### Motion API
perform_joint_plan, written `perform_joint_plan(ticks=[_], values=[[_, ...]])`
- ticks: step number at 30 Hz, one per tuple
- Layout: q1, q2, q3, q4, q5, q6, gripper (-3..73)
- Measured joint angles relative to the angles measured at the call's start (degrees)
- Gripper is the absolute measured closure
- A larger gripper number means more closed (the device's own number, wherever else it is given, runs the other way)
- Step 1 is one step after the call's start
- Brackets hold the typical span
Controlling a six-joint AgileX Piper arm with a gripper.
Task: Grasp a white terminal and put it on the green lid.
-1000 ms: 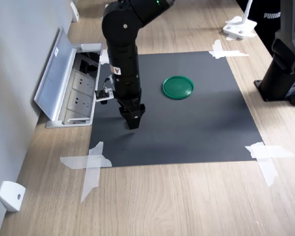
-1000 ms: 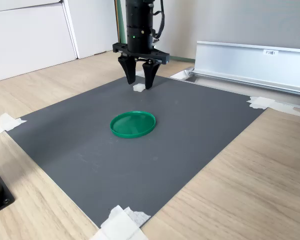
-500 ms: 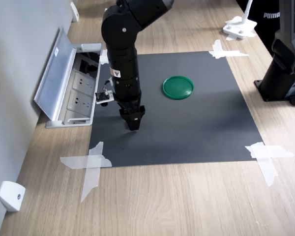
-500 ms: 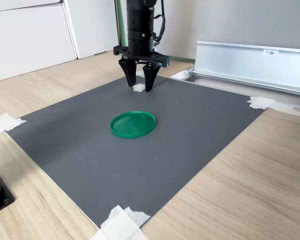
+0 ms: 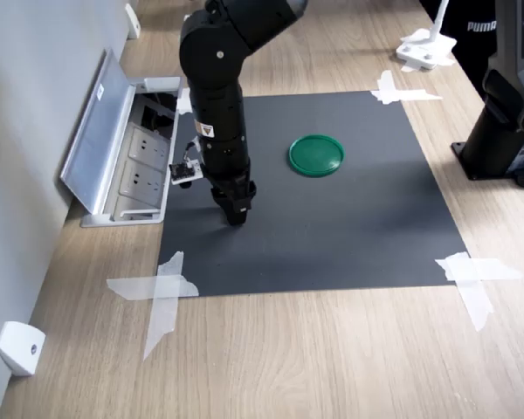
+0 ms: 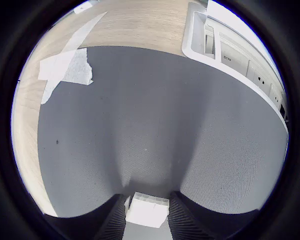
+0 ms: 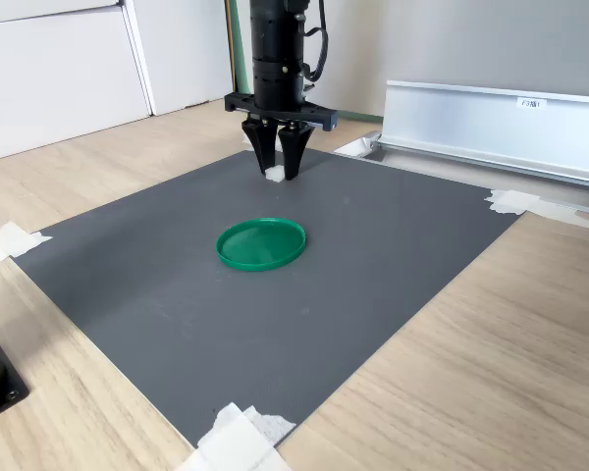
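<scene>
Over the last second, dropped lower onto the dark mat [image 7: 373, 265] and narrowed: hand [image 7: 278, 173] now clenched around the white terminal [image 6: 148, 210], both fingers [image 6: 186, 220] pressed against its sides in the wrist view. Earlier, spread wide above the piece; now closed on it, upper centre of the second exterior view. Terminal apparently not yet raised off the mat. Green lid [image 7: 261, 243] unmoved, mid-frame, well apart from the hand. Grasp probably secured; lift and carry toward the lid left to do.
</scene>
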Motion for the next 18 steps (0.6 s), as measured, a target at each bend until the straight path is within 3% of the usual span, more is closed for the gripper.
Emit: perform_joint_plan(ticks=[8, 18], values=[[0.0, -1.2, -3.2, -0.5, 2.8, -7.8, 36.4], [-2.2, -13.5, -2.7, -4.1, 11.7, -37.9, 36.4]])
